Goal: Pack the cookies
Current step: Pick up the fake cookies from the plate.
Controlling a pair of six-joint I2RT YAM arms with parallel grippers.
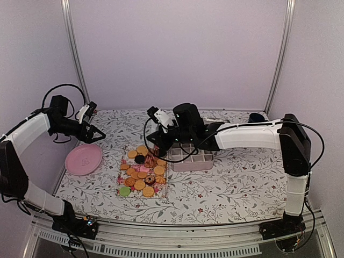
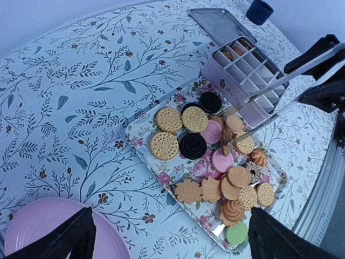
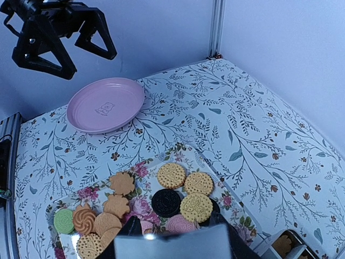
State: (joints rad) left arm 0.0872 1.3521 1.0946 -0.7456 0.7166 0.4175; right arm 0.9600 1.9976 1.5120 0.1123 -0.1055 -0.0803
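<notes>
Most cookies [image 2: 205,156] lie heaped on the floral tray [image 2: 141,141] in the middle of the surface [image 1: 242,183], a few already in the far cells of the divided box [image 2: 245,81] at the tray's 2 o'clock in the top view. The right tool [image 2: 322,73], part-closed on metal tongs [image 2: 259,94], sets their tips about a tan cookie: a light squeeze and a straight lift before swinging to an empty cell should spare its neighbours, while the left tool [image 1: 91,133] hangs spread over the pink plate [image 1: 83,159] at 9 o'clock. Only the left wrist view shows the tong tips on the cookie; the right wrist view hides them below its own body.
</notes>
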